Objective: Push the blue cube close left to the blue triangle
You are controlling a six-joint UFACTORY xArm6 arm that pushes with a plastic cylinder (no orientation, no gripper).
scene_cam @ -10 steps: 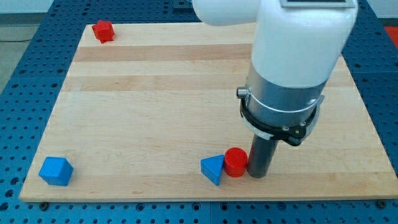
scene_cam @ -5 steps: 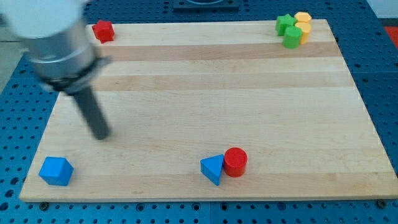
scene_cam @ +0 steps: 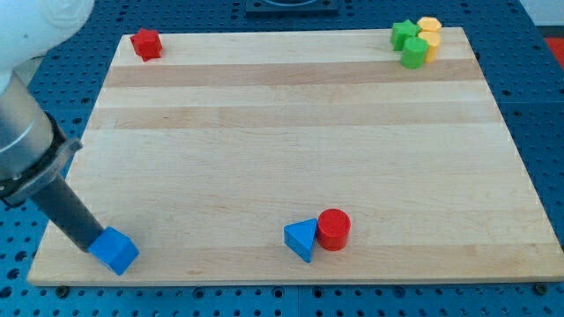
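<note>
Landmark for all placements: the blue triangle [scene_cam: 301,239], near the view's bottom edge of the desk [scene_cam: 264,132].

1. Blue triangle. Smooth, matte wedge, apex toward the view's bottom. Sits on the pale wooden board.
2. Red cylinder [scene_cam: 334,229]. Short, round, flat top. Touching the blue triangle on the view's right side.
3. Blue cube [scene_cam: 115,250]. Solid, sharp-edged, turned so a corner faces the view's bottom. Well apart from the blue triangle, toward the view's left, at about the same nearness to the bottom edge.
4. My tip [scene_cam: 95,247]. Lower end of a straight dark rod, smooth and cylindrical, leaning in from the view's left under a grey and white arm housing. The tip is against the blue cube's left face, on the side away from the blue triangle. The arm carries no gripper, so no jaw state applies.
5. Desk. Light wood planks with lengthwise grain bands, laid on a blue perforated base [scene_cam: 538,132].
6. Red block [scene_cam: 146,43]. Small, faceted; exact shape unclear. Far from the blue triangle, at the view's top left corner.
7. Cluster far up and right of the blue triangle, at the top right corner: green block [scene_cam: 405,33], second green block [scene_cam: 413,53], yellow block [scene_cam: 429,25], second yellow block [scene_cam: 431,42], packed touching.
</note>
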